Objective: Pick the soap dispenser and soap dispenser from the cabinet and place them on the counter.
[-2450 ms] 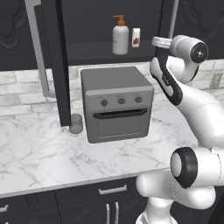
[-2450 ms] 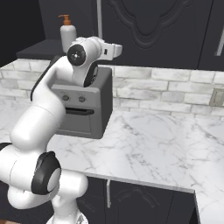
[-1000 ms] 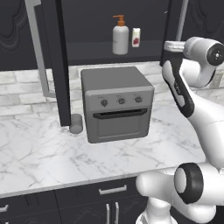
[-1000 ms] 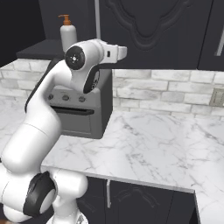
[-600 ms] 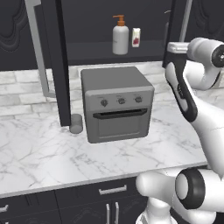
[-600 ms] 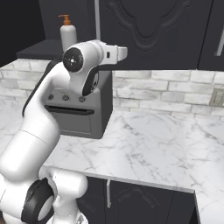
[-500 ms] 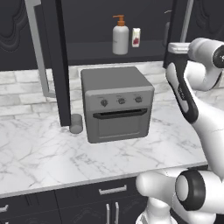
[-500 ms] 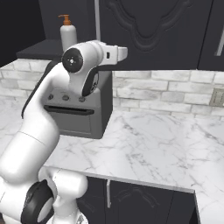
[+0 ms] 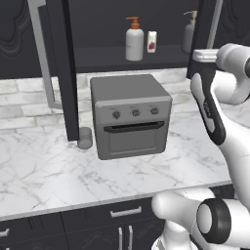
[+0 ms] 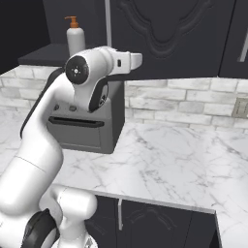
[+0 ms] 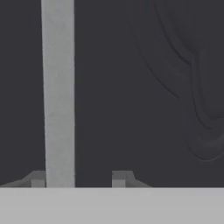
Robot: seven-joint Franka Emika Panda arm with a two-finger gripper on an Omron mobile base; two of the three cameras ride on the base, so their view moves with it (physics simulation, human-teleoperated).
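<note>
Arm rises from the base, forearm climbing past the right side of the grey toaster oven, wrist bent level so the hand points at the black cabinet door. Gripper sits right up against that embossed door: fingertips stand a moderate way apart, with the long silver bar handle running down just inside the left tip; nothing is clamped between them, and contact with the bar cannot be told. Near ground: white marble counter has wide bare room in front of and left of the oven, and a long bare stretch to its right in the right base view, running to a pale front edge above the black drawer units. A short grey cup stands just beside the oven's lower left corner, at the foot of the open cabinet door, which juts edge-on over the counter. Farther back, the cabinet shelf: white soap dispenser with orange pump stands upright, small white carton just beside it on the right, and the slimmer dark grey soap dispenser well apart at the shelf's right end, close to the door edge there. Brick backsplash behind.
</note>
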